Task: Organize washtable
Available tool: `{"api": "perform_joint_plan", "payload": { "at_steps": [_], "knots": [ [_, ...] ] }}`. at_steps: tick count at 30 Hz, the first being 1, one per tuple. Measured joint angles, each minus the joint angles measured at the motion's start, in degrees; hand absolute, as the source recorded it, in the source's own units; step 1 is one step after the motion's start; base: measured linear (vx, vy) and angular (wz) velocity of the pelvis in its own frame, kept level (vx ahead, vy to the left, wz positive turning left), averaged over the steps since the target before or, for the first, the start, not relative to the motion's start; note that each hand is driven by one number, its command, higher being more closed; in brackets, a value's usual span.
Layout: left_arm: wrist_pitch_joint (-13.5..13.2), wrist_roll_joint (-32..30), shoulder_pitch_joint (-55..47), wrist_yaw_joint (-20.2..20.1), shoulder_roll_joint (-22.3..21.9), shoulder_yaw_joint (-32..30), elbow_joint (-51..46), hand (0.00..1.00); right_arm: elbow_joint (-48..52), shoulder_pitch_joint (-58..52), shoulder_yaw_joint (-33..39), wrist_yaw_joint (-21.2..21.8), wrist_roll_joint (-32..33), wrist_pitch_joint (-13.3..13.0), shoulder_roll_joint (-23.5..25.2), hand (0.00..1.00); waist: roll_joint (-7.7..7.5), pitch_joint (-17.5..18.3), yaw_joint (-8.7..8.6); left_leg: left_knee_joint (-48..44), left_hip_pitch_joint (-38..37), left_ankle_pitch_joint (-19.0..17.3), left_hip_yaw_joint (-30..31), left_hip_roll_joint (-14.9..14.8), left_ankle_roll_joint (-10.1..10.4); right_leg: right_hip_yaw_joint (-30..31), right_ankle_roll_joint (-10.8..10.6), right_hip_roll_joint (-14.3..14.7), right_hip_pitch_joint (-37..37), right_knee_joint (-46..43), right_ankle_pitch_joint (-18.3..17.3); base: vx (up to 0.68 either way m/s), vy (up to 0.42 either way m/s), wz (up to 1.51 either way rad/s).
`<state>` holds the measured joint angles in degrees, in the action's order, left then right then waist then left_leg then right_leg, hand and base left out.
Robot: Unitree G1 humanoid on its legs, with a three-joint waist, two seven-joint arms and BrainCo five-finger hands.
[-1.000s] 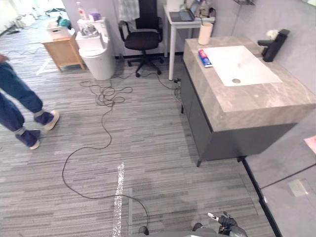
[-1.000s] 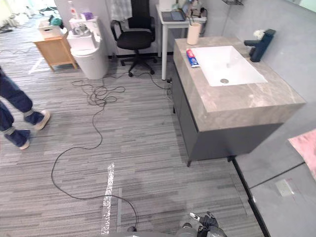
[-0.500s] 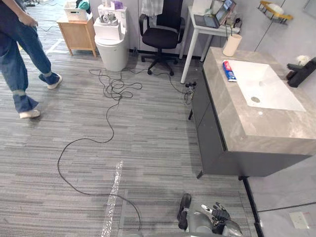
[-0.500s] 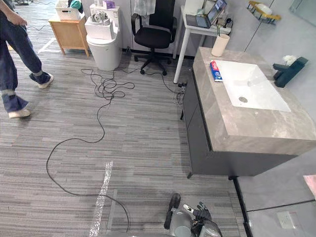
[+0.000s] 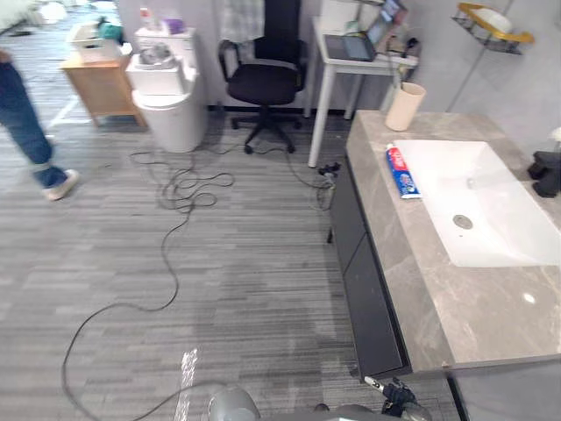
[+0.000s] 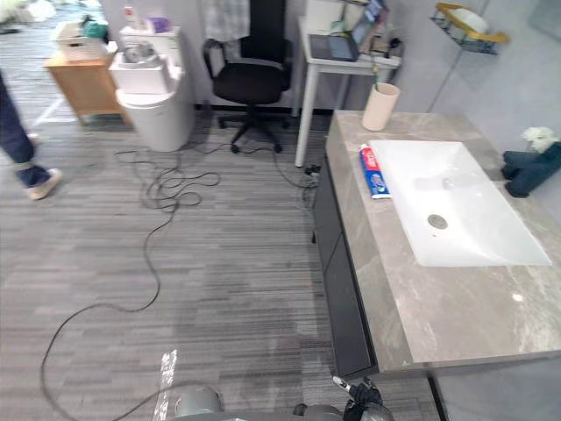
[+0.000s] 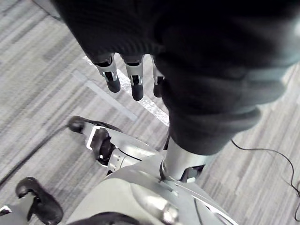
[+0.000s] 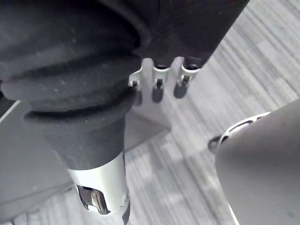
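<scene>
The washtable [image 5: 438, 307] has a grey stone top and stands at the right. A white sink [image 6: 456, 206] is set into it. A red, white and blue toothpaste tube [image 5: 401, 171] lies on the stone by the sink's left rim. At the table's far corner stands a beige cup [image 5: 405, 106]. A dark faucet [image 6: 530, 171] sits at the sink's right side. My left hand [image 7: 133, 79] hangs over the carpet with straight fingers and holds nothing. My right hand [image 8: 159, 89] hangs the same way beside the cabinet, empty.
A yellow wall shelf [image 5: 493, 22] hangs above the table. Behind it are a white desk with a laptop [image 5: 351, 48], a black office chair [image 5: 263, 83], a white bin [image 5: 166, 101] and a wooden cabinet [image 5: 96, 83]. A black cable [image 5: 166, 254] snakes across the carpet. A person's leg [image 5: 26, 132] shows at far left.
The camera has moved closer to the washtable, which now reaches the lower right. The person has walked on at the left. Both hands stay hanging.
</scene>
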<state>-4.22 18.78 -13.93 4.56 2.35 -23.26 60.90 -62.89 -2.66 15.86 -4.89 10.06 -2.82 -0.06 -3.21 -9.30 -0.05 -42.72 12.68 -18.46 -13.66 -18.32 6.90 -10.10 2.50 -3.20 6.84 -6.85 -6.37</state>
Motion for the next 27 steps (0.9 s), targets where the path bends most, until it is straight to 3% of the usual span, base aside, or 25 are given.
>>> {"api": "perform_joint_plan", "payload": {
  "at_steps": [1,2,3,4,6,7,8,10,11,12,13,15,17,20,23,25,27],
  "knots": [
    [-0.06,0.63,0.02,0.17,0.42,-0.05,-0.34,0.00,0.01,-0.19,0.03,0.03,-0.13,-0.09,0.13,0.00,-0.72,-0.22,0.01,4.37,0.63,0.40,1.16,0.96,0.50,0.47,-1.63,-1.31,0.48,-0.15,-0.33,0.29,0.338,-0.83],
    [-0.15,1.21,-0.07,0.61,0.62,-0.05,-0.62,0.00,0.27,-1.23,0.03,0.15,-0.62,-0.48,0.16,0.00,-1.19,-0.28,-0.25,15.52,0.65,2.73,5.26,2.90,1.32,1.32,-4.88,-3.33,1.10,-0.28,-1.98,0.28,0.513,-0.75],
    [-0.22,2.16,-0.23,0.80,-1.05,-0.07,-0.38,0.00,1.29,-2.26,0.08,0.15,-0.72,-1.02,-1.09,0.00,1.04,-0.18,-0.57,22.38,-0.48,11.80,8.98,3.38,2.45,3.14,-8.30,-3.56,1.78,-0.84,-3.71,0.36,0.615,-0.88],
    [-0.48,3.41,-0.43,0.98,-0.97,-0.69,-0.35,0.00,1.33,-2.43,-0.04,0.14,-0.76,-1.05,-0.83,0.00,0.17,0.39,-0.35,22.39,-1.77,13.15,8.34,4.75,1.95,3.30,-9.31,-4.96,2.04,-1.85,-3.88,0.31,0.510,-0.80],
    [-1.55,5.63,-0.57,1.28,-1.06,-2.29,-0.90,0.00,1.53,-3.43,-0.14,0.14,-1.84,-1.06,-0.22,0.00,-0.98,0.77,-0.46,21.18,-3.68,9.06,7.94,6.50,2.35,3.12,-7.72,-4.66,-0.20,-9.33,-4.78,0.29,0.254,-0.78],
    [-2.12,6.94,-1.07,1.75,-2.00,-5.38,-1.18,0.00,1.34,-3.39,0.11,0.03,-3.00,-1.09,-0.08,0.00,-1.14,0.84,1.04,17.39,-4.58,7.01,11.90,10.50,1.18,5.12,-7.50,-5.24,-1.88,-11.91,-5.24,0.27,0.243,-1.03],
    [-2.06,7.77,-1.39,2.04,-2.49,-7.13,-1.08,0.00,1.31,-3.37,0.10,0.08,-3.35,-1.09,-0.34,0.00,-1.07,0.89,1.17,15.47,-4.74,6.29,15.85,12.22,-0.77,7.24,-7.82,-5.46,-2.05,-11.92,-5.72,0.26,0.246,-1.30],
    [-2.10,10.37,-2.51,3.40,-3.44,-8.99,-1.13,0.00,1.06,-2.96,0.23,-0.12,-4.82,-1.02,-0.03,0.00,-2.18,0.43,1.46,6.96,-4.68,4.75,23.75,16.61,0.77,13.22,-9.03,-7.52,-2.32,-12.02,-6.29,0.19,0.179,-1.29],
    [-2.11,10.38,-2.55,3.42,-3.67,-8.99,-1.27,0.00,1.11,-3.07,0.24,-0.02,-5.15,-1.02,0.17,0.00,-1.91,0.60,1.49,6.49,-5.00,4.10,24.03,16.56,1.42,14.01,-9.07,-7.47,-2.63,-12.11,-6.27,0.12,0.131,-1.77],
    [-2.33,10.43,-3.38,3.70,-4.60,-8.98,-1.32,0.00,1.40,-3.30,0.47,-0.08,-5.88,-1.17,-0.40,0.00,-0.54,1.40,2.15,6.65,-6.99,0.62,23.09,15.97,1.13,17.27,-9.26,-6.90,-4.60,-13.19,-6.17,0.07,0.137,-1.60],
    [-2.35,10.35,-3.39,4.25,-5.09,-8.92,-1.34,0.00,1.54,-3.35,0.82,-0.10,-6.26,-1.21,-0.63,0.00,0.16,1.99,2.43,7.55,-7.33,-1.38,21.35,14.99,-0.51,18.67,-9.89,-6.73,-6.26,-14.01,-6.05,0.06,0.184,-1.80],
    [-2.58,9.67,-1.98,4.61,-5.69,-8.37,-2.57,0.00,2.52,-3.61,2.22,-0.17,-6.50,-1.02,-0.01,0.00,-0.11,2.80,1.29,9.67,-7.78,-3.91,19.46,15.57,-3.22,19.85,-10.84,-7.62,-9.29,-15.65,-5.54,0.01,0.203,-0.86],
    [-2.77,9.06,-0.24,5.11,-5.05,-7.68,-3.11,0.00,3.82,-5.22,3.58,-0.90,-6.83,-1.04,0.90,0.00,-1.02,2.79,0.28,11.58,-10.21,-4.01,18.45,17.95,-4.34,19.69,-10.14,-9.84,-12.06,-22.24,-4.75,-0.04,0.213,-0.20],
    [-3.07,8.12,-0.48,5.87,-4.83,-6.00,-3.17,0.00,4.46,-9.79,3.60,-1.96,-6.79,-0.76,1.00,0.00,-0.66,3.04,0.27,14.08,-14.16,-2.75,18.47,20.51,-6.45,18.91,-5.20,-11.49,-14.07,-30.92,-1.59,-0.01,0.187,0.20],
    [-3.01,7.65,-1.26,5.86,-4.96,-6.24,-3.56,0.00,4.68,-10.63,1.66,-2.66,-7.99,-0.56,0.44,0.00,-0.58,3.11,1.03,18.33,-16.81,-1.06,16.29,19.72,-7.40,12.08,-6.40,-13.10,-14.22,-29.84,0.52,-0.02,0.114,-0.38],
    [-2.82,7.52,-2.74,5.75,-5.23,-6.36,-3.49,0.00,4.72,-9.69,-2.02,-2.63,-9.87,-0.66,-1.08,0.00,0.01,3.58,1.02,23.39,-18.49,1.29,12.90,17.03,-6.14,1.10,-7.65,-10.72,-13.91,-25.38,-0.43,0.00,-0.028,-1.02],
    [-2.95,7.42,-2.68,5.57,-5.11,-6.46,-2.06,0.00,4.50,-8.96,-5.04,-2.47,-11.79,-0.59,-2.29,0.00,0.29,3.76,0.85,25.68,-17.90,2.85,11.99,16.15,-5.31,-2.68,-6.94,-7.90,-10.83,-14.75,-0.56,0.00,-0.102,-0.75]
  ]
}}
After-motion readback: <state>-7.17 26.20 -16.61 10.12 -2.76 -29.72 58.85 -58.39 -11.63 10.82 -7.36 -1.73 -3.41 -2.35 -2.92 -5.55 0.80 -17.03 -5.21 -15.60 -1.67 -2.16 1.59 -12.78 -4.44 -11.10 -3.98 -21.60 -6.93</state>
